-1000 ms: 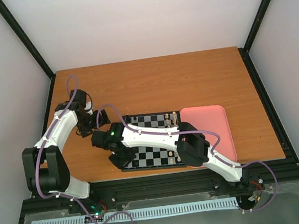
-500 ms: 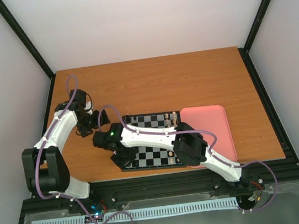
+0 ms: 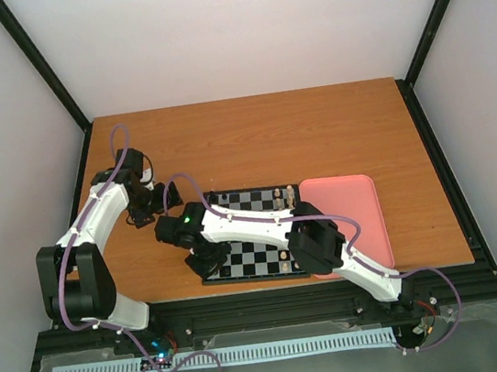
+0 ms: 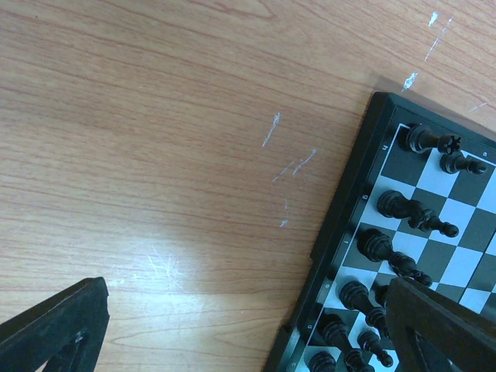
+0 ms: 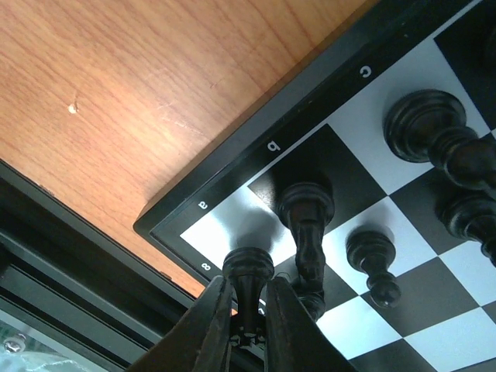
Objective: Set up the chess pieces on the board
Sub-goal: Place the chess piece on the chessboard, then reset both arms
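The right arm is reaching across the board (image 3: pixel 252 199) to its near left corner. In the right wrist view, the right fingers (image 5: pixel 205 329) are sitting close on either side of the top of a black corner piece (image 5: pixel 248 267). That piece is standing upright on the pale corner square, just inside the board's thin black rim. The fingers are nearly together, but I cannot tell whether they are pressing on the piece or standing just clear of it. More black chess pieces (image 5: pixel 422 128) are standing on the squares beside it along the same edge, and a smaller one is sitting one row in.

The left fingers (image 4: pixel 54 333) are hanging over the bench (image 4: pixel 155 155) by the board's left edge. They are spread wide apart and gripping nothing. One finger is lying over bare wood and the other over the edge of the board. In that view the black pieces are filling two rows along the board's left side.

The board is lying flat near the front of the bench, and a pink tray (image 3: pixel 352 199) is sitting just beside its right edge.
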Motion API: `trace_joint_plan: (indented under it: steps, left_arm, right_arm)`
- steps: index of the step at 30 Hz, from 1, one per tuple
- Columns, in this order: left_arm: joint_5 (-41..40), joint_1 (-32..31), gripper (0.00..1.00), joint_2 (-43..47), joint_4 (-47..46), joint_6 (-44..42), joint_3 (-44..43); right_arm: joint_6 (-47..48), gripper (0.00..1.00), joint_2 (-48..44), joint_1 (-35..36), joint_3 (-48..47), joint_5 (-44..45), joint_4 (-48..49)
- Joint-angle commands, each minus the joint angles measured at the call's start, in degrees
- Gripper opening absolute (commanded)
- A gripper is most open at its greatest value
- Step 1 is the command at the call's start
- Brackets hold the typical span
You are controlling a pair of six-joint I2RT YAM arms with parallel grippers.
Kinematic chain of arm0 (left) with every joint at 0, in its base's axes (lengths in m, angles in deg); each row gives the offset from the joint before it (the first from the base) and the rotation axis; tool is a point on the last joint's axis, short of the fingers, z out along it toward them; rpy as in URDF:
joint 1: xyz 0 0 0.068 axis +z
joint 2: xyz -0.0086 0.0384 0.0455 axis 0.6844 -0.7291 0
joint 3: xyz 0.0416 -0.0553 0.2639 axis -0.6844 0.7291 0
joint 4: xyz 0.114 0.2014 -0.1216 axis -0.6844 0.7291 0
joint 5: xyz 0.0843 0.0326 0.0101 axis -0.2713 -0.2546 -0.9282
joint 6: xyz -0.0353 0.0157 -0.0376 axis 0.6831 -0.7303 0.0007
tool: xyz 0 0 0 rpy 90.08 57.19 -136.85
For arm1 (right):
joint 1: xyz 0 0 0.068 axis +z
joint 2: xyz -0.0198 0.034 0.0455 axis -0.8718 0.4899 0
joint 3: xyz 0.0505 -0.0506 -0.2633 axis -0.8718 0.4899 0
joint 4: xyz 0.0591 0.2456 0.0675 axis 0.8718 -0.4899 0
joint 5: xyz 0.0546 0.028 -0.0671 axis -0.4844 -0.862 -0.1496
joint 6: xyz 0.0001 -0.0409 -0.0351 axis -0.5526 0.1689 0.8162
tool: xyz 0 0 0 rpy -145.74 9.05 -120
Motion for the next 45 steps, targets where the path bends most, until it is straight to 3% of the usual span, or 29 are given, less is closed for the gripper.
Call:
trace_joint_plan:
  steps: [1,24,30,36,45]
  left_arm:
    - [-0.3,-0.2,1.00,0.0,-0.6,0.5,-1.1]
    - [0.0,-0.2,1.00,-0.2,-0.8,0.5,-1.1]
    - [0.0,-0.2,1.00,0.1,-0.7,0.4,-1.1]
    - [0.1,-0.2,1.00,0.4,-0.6,0.4,-1.3]
    - [0.0,-0.3,1.00,1.1,0.1,-0.1,-1.4]
  right_arm:
    - [1.3,0.17,1.1,-0.2,-1.4,-0.5,-0.2]
    - [2.5,0.27,0.1,-0.2,-1.4,-1.8,0.3]
    - [2.3,0.28,-1.4,-0.2,-5.1,-1.5,-0.7]
    - [-0.2,0.35,-5.2,-0.4,-7.1,1.9,-3.0]
    - [-2.0,0.58,-13.3,-5.3,-2.2,5.0,-2.9]
